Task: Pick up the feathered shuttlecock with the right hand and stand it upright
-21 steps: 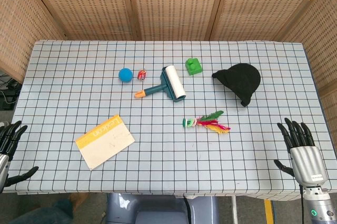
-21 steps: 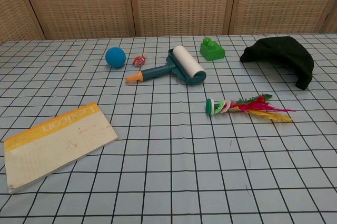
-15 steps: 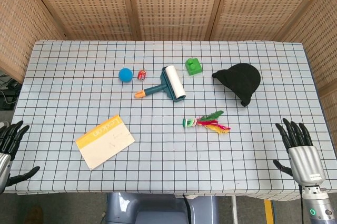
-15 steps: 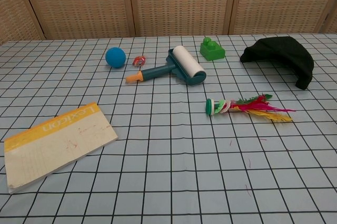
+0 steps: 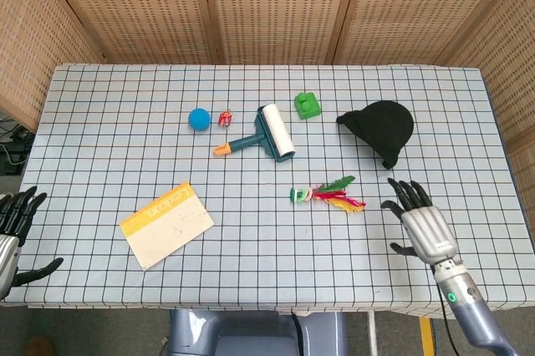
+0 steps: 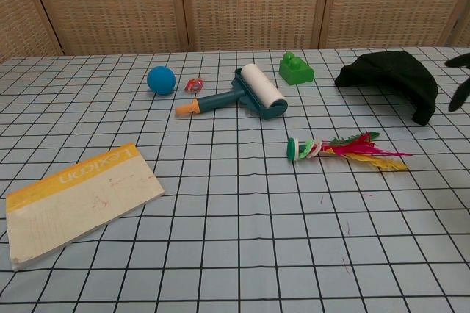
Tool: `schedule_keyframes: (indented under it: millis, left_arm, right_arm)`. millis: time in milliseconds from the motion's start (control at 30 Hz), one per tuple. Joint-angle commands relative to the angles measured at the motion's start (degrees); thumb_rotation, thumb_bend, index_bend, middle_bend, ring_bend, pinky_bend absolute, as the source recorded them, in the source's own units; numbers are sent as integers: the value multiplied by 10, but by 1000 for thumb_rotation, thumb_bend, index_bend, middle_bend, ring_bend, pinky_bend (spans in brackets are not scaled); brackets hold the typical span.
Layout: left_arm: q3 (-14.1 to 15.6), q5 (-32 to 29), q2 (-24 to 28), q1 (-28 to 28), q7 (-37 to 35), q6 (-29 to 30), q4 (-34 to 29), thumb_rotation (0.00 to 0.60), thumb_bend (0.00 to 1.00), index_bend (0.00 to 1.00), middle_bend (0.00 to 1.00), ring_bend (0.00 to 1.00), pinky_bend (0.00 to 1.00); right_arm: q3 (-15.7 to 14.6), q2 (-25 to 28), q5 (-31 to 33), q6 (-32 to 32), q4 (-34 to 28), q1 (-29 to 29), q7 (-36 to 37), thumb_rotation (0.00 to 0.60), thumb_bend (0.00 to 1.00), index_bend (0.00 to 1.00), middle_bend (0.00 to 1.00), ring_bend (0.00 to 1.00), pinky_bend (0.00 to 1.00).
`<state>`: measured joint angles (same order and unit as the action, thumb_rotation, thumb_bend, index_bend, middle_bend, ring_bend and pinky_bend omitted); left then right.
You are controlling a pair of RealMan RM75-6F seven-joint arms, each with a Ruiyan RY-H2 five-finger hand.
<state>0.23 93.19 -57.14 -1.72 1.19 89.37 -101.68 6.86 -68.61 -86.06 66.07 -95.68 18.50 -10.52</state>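
Observation:
The feathered shuttlecock point(image 5: 326, 195) point(image 6: 339, 147) lies on its side near the table's middle right, green base to the left, red, yellow and green feathers to the right. My right hand point(image 5: 425, 225) hovers over the table to the right of the feathers, fingers spread, holding nothing; its dark fingertips point(image 6: 460, 78) show at the right edge of the chest view. My left hand point(image 5: 12, 231) hangs off the table's left front corner, fingers apart and empty.
A black cap point(image 5: 380, 129) lies behind my right hand. A lint roller point(image 5: 266, 134), green block point(image 5: 308, 105), blue ball point(image 5: 199, 119) and small red object point(image 5: 225, 118) sit further back. A yellow-edged booklet point(image 5: 165, 224) lies front left.
My right hand has moved left and forward over the table, closer to the shuttlecock. The left hand shifted slightly.

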Motion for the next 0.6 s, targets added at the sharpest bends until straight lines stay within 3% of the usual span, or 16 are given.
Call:
schedule_keyframes:
  millis: [33, 300, 600]
  left_arm:
    - [-6, -14, -1, -5, 4, -9, -1, 600, 0, 0, 0, 0, 0]
    - [-16, -43, -3, -17, 10, -32, 0, 600, 0, 0, 0, 0, 0]
    - [-18, -54, -7, -24, 20, -46, -2, 600, 0, 0, 0, 0, 0]
  right_arm:
    - [40, -38, 66, -72, 16, 70, -57, 600, 234, 429, 0, 0, 0]
    - [61, -109, 181, -109, 68, 118, -136, 600, 411, 510, 0, 0, 0]
    - [48, -161, 213, -114, 131, 133, -138, 600, 453, 527, 0, 0, 0]
